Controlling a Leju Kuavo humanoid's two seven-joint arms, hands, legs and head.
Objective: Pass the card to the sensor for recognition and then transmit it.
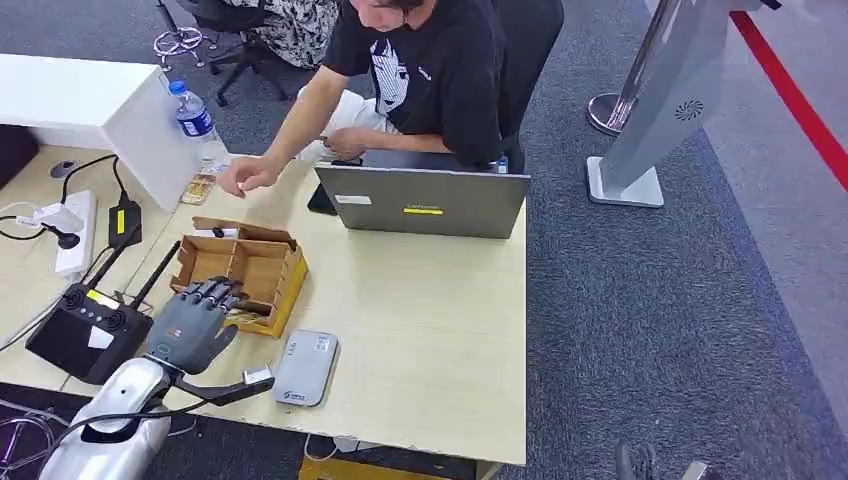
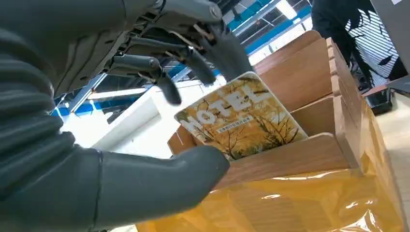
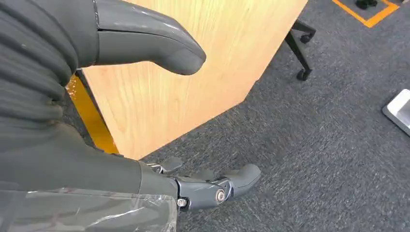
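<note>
Closest to us is the robot's left hand, hanging over the near edge of the wooden box, its thumb low against the box's front wall and its darker fingers spread above; nothing is pinched between them yet, so I'd call it apart and empty. Going by size across the table: a person in a black shirt sits at twelve o'clock behind a grey laptop, one hand stretched toward eleven o'clock near a water bottle; the box sits around nine o'clock from the table's middle; a dark device with aerials lies just left of the robot's hand; the flat grey sensor lies at about five o'clock from the box, near it but apart. Smallest is the card, a yellow one printed MOTEL, leaning tilted in the box's near compartment, its upper edge standing proud of the wall. I'd judge it light, thin, stiff and slick-faced, easy to let slip; the exposed upper edge looks the place to pinch, thumb on one face, fingers on the other. The right hand hangs beside the table over carpet, fingers loosely apart, holding nothing.
</note>
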